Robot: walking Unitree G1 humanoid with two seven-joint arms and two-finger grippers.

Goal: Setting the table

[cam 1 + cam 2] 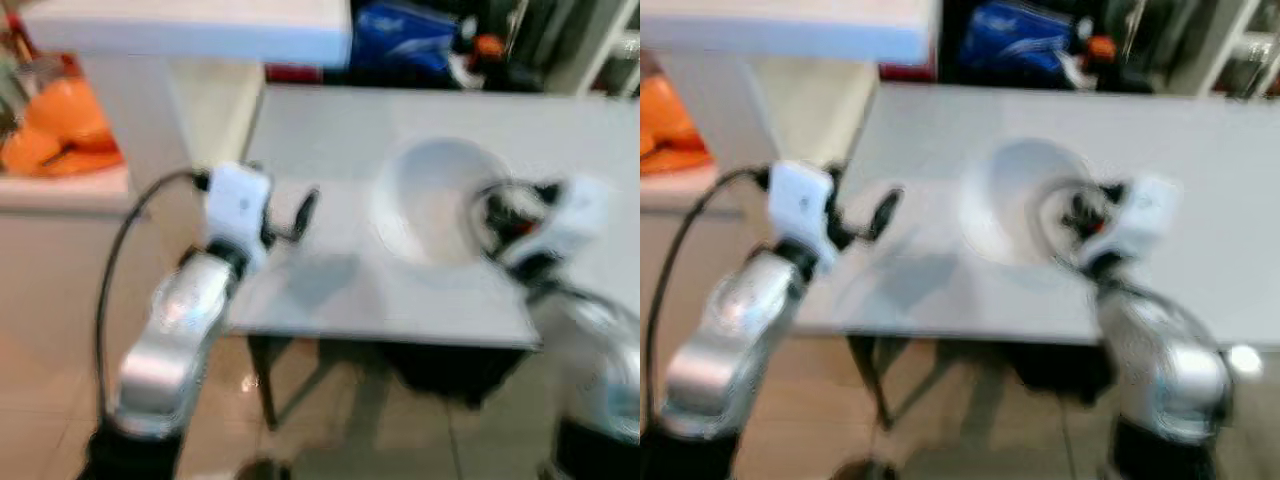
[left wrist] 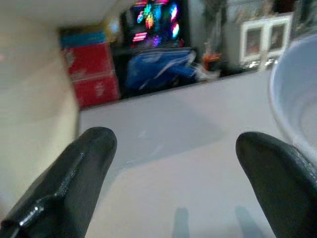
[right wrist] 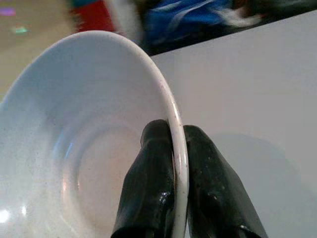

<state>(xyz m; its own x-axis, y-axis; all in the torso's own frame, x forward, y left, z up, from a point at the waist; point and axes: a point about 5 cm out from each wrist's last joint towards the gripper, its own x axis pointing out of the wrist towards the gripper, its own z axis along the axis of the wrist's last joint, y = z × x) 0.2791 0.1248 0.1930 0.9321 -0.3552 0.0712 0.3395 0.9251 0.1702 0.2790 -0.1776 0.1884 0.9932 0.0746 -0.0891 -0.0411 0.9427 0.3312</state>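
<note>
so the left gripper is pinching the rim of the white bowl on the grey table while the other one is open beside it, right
Wrong arm. The right gripper pinches the white bowl's rim, one finger inside and one outside, as the right wrist view shows. The left gripper is the open one, over the grey table beside the bowl.

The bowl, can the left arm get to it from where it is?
Probably yes. The left gripper hangs open over bare table, with the bowl just beside it and nothing between. But the right gripper already pinches the bowl's rim.
</note>
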